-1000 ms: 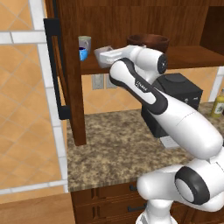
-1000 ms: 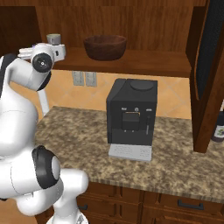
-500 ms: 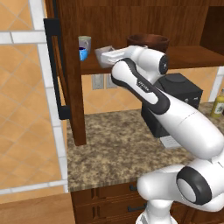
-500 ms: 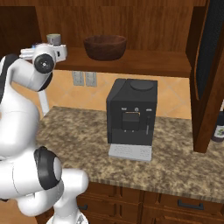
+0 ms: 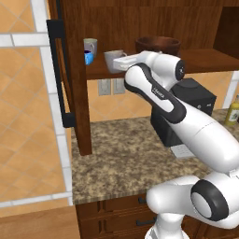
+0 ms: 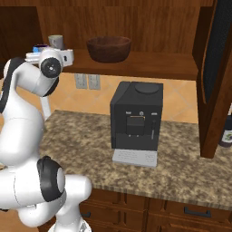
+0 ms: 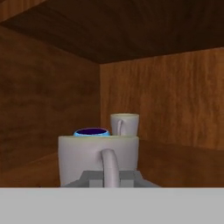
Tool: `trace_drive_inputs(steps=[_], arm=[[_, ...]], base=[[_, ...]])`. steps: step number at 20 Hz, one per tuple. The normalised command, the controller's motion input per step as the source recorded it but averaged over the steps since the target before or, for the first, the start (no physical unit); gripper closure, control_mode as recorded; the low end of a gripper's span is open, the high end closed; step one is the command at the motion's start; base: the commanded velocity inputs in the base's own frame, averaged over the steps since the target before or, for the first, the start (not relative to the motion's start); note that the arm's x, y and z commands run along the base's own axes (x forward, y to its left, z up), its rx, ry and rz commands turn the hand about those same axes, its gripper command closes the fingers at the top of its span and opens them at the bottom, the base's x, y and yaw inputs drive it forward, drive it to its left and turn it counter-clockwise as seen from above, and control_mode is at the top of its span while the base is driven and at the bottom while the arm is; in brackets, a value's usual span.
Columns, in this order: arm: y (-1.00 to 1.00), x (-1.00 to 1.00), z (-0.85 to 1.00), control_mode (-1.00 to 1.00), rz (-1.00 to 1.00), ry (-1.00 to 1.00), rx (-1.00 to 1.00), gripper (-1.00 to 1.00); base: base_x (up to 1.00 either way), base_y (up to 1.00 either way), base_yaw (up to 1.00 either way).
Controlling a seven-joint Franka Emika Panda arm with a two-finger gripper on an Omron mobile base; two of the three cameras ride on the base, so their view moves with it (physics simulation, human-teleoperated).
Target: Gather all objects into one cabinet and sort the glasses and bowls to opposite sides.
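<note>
So the arm (image 5: 158, 100) is reaching up into the open cabinet (image 5: 79, 116), with the gripper (image 5: 122, 62) at the left end of the shelf (image 6: 149, 65). The jaws are pinched nearly together on the handle of a grey mug (image 5: 112, 59); in the hand view that mug (image 7: 98, 159) sits right up front with its handle pointing back at the camera. Can't tell if it's resting on the shelf or held just above it.

Just behind it is the blue mug (image 7: 92, 132), only the rim and dark inside poking over the top. Further back near the corner there's a second grey mug (image 7: 124, 124), upright. All three are bunched at the left side.

The bowl (image 6: 108, 47) sits on the same shelf, to the right of the mugs and clear of them. Down on the counter (image 6: 181, 172) there's a black coffee machine (image 6: 136, 120).
</note>
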Motion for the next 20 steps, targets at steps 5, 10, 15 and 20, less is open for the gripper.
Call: trace_drive_inputs(steps=[5, 10, 15, 20], arm=[[-0.01, 0.0, 0.0, -1.0, 0.0, 0.09, 0.0, 1.0], [0.0, -0.08, 0.0, -1.0, 0.0, 0.16, -0.02, 1.0], [0.0, 0.0, 0.0, -1.0, 0.0, 0.05, -0.03, 1.0], [0.0, 0.03, 0.0, -1.0, 0.0, 0.0, -0.02, 1.0]], base=[[0.0, 0.0, 0.0], [0.0, 0.0, 0.0], [0.0, 0.0, 0.0], [0.0, 0.0, 0.0]])
